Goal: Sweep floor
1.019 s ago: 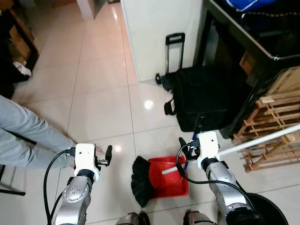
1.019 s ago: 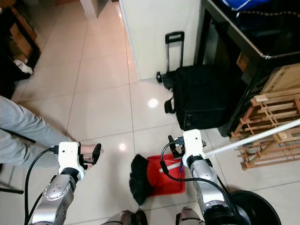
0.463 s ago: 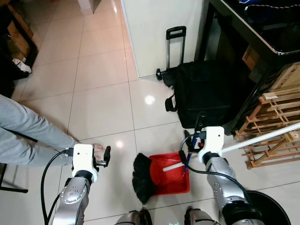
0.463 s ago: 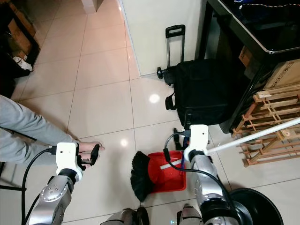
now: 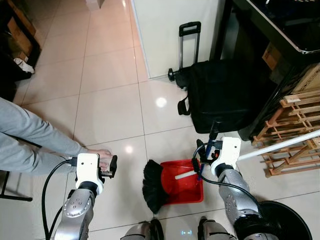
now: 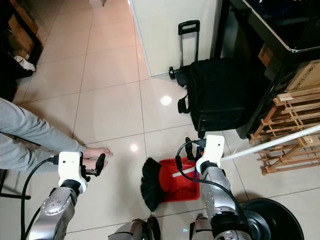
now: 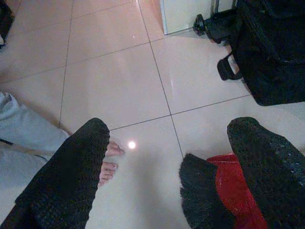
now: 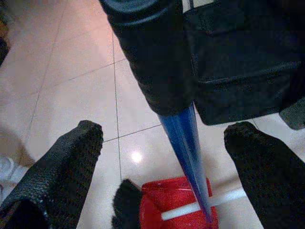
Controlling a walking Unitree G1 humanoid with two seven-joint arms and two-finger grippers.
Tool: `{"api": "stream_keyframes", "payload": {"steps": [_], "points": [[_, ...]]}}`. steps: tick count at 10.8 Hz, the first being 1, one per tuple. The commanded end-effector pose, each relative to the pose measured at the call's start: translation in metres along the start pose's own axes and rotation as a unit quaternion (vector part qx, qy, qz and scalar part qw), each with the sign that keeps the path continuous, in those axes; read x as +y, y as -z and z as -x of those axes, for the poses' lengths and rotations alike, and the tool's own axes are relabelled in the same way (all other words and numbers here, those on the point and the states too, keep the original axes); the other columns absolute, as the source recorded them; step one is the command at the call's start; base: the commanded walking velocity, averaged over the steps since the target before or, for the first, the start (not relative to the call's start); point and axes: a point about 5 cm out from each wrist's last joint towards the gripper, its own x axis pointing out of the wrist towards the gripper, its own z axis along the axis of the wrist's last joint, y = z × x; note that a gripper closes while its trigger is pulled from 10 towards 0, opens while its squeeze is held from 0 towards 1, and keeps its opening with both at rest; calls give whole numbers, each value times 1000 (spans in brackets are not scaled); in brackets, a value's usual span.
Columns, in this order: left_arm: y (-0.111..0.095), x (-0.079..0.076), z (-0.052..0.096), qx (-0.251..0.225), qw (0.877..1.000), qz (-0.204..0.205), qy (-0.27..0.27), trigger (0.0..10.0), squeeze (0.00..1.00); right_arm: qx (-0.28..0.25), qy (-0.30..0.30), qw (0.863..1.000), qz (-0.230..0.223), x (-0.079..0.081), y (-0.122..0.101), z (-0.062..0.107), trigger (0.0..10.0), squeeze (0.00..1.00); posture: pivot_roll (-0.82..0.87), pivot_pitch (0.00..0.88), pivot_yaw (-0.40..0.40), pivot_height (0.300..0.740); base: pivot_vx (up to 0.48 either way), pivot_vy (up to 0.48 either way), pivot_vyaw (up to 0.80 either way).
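Dustpan [image 8: 178, 202] handle [image 8: 183, 138] between right gripper's [image 8: 164, 171] spread fingers [image 8: 62, 167]

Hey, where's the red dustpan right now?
In the left eye view, the red dustpan lies on the floor tiles before the robot's feet, the black broom head against its left edge, just below the right claw.

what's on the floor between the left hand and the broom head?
Bare tile in the eye views: the left hand hovers open beside the black broom head, nothing lying between. A person's foot rests on the floor just beyond it.
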Motion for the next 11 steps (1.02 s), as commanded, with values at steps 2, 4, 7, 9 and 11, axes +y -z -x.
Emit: {"api": "stream_keyframes", "payload": {"steps": [2,4,7,9,11], "points": [[5,10,9,14,1000,-5,-11,10000,0,-15,-7,1000,5,9,-3,-4,10000,0,-43,217,187,740,0,0,0],[4,12,10,14,1000,-7,-11,10000,0,-26,-21,999,1,14,-8,-7,10000,0,-32,221,191,740,0,0,0],[3,15,13,16,1000,-12,-11,10000,0,-39,-16,999,-7,14,-14,-12,10000,0,-20,225,200,740,0,0,0],[3,15,14,17,1000,-13,-9,10000,0,-46,-15,999,-14,15,-17,-15,10000,0,-11,227,207,740,0,0,0],[2,16,17,19,1000,-15,-9,10000,0,-62,-23,997,-29,20,-24,-20,10000,0,4,233,211,740,0,0,0]]}}
